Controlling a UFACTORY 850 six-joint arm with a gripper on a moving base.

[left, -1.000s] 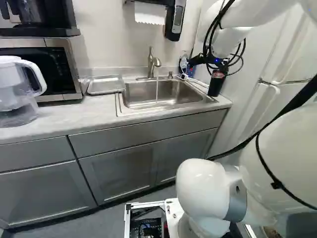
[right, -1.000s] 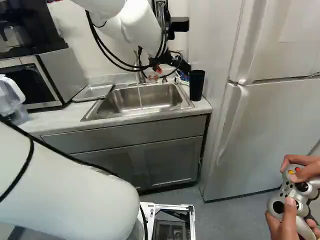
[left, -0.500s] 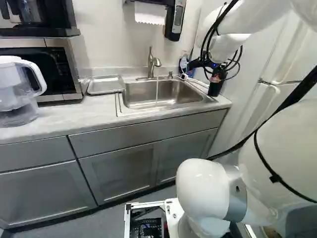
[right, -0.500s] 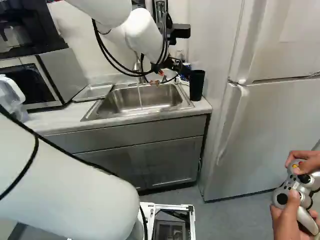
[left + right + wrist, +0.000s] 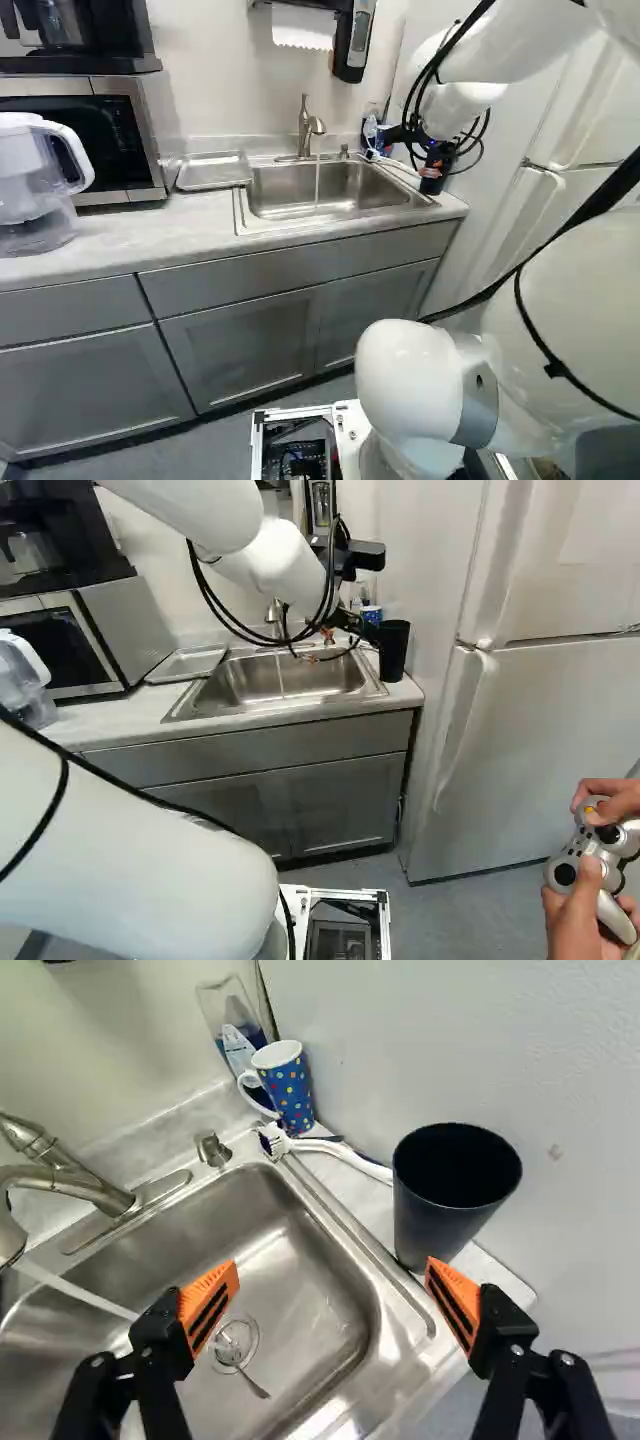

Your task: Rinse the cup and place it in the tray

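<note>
In the right base view my gripper [image 5: 350, 632] hangs over the sink's right rear part, close to the black cup [image 5: 393, 652]. In the wrist view the gripper [image 5: 332, 1272] stands open, nothing between its orange pads. The black cup [image 5: 450, 1195] stands upright on the counter strip right of the sink, ahead of one finger, whose pad overlaps its lower edge; contact cannot be told. Water [image 5: 78, 1293] runs from the faucet [image 5: 306, 130] into the steel sink [image 5: 325, 190]. A metal tray [image 5: 213, 171] lies on the counter left of the sink.
A blue dotted mug [image 5: 289, 1090], a clear bottle [image 5: 232, 1020] and a white brush [image 5: 335, 1150] crowd the sink's back corner. A wall rises beside the cup. The refrigerator [image 5: 545, 720] is on the right; a microwave [image 5: 85, 135] and pitcher [image 5: 30, 185] are left.
The upper arm and gripper have shifted lower and a little rightward in the right base view, bringing the gripper closer to the black cup. The base has not moved.
</note>
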